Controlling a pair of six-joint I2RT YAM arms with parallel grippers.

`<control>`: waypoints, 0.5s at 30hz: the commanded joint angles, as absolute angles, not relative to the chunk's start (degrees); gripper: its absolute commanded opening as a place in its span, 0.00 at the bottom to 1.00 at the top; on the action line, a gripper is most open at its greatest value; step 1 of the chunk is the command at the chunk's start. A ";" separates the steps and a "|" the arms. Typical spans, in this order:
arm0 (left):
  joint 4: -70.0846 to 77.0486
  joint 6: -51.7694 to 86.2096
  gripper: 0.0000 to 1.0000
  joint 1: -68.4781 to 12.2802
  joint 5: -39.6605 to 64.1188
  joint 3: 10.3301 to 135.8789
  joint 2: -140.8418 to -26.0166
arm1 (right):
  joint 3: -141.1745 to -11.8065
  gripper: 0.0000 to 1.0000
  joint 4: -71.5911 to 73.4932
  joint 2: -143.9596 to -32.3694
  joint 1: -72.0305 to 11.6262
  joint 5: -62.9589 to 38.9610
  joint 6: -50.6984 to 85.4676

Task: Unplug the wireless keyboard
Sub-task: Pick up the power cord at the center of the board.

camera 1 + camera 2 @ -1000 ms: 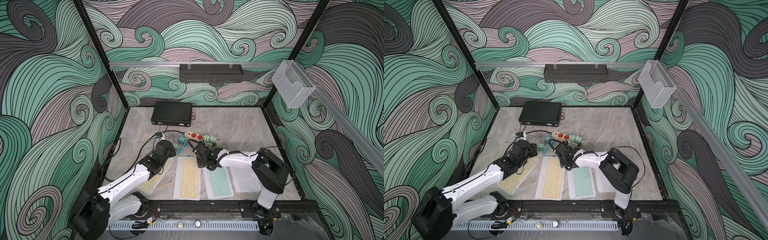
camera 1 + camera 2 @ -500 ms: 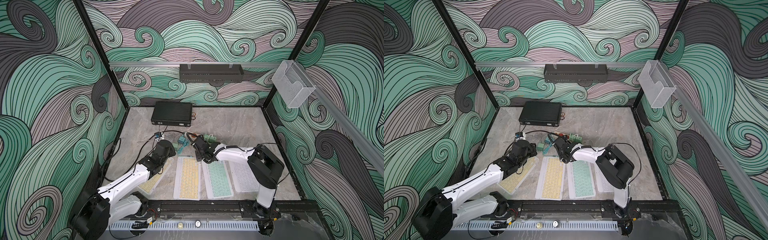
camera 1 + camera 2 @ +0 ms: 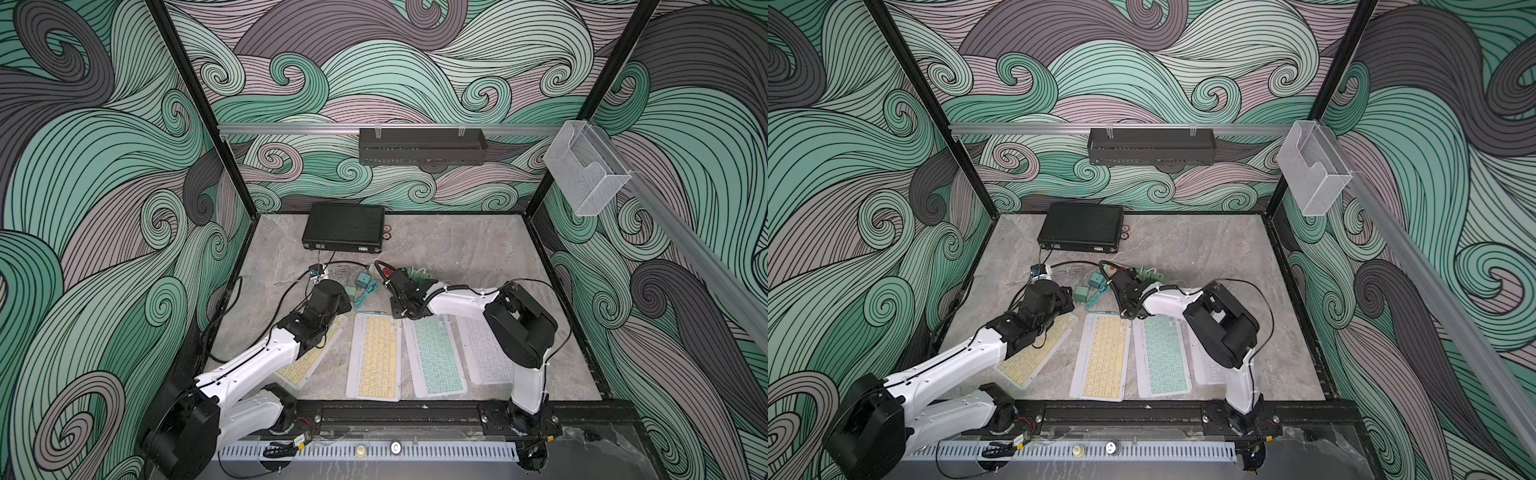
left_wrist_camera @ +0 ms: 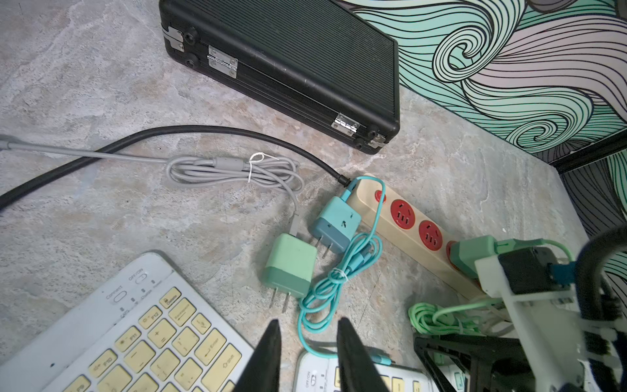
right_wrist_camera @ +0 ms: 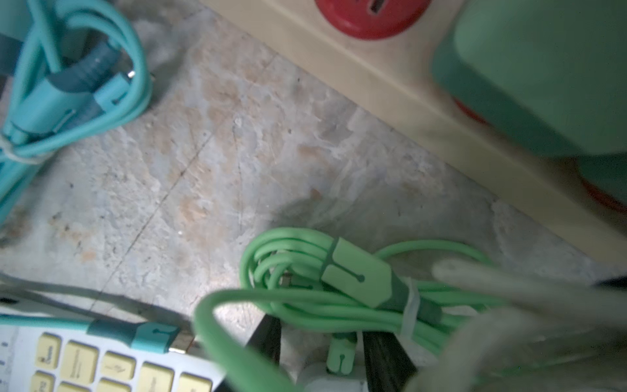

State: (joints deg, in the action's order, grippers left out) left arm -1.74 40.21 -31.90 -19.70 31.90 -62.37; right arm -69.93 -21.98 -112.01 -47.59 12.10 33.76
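Right wrist view: the half-open right pincer (image 5: 322, 327) straddles a small light-green cable plug (image 5: 341, 356). The left pincer (image 4: 307, 320) gapes narrowly, empty.

My left arm (image 3: 249, 368) and right arm (image 3: 457, 300) show white shells, black joints, trailing black cables, dark tapered fingers (image 4: 268, 356).

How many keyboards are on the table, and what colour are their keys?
Yellow-key keyboards: 2
Green-key keyboard: 1
White-key keyboard: 1
Total: 4
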 commanded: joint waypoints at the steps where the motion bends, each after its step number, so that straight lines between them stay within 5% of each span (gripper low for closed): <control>1: -2.46 39.46 0.30 -31.55 -20.52 33.96 -61.70 | -71.42 0.35 -24.99 -114.82 -47.11 11.82 33.61; 15: -2.24 39.64 0.31 -31.55 -19.37 34.22 -62.50 | -70.75 0.08 -24.52 -113.79 -46.82 13.80 34.60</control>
State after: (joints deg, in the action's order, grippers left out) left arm -1.74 40.21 -31.90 -19.64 31.90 -62.39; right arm -71.53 -22.46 -113.12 -47.27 13.17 33.50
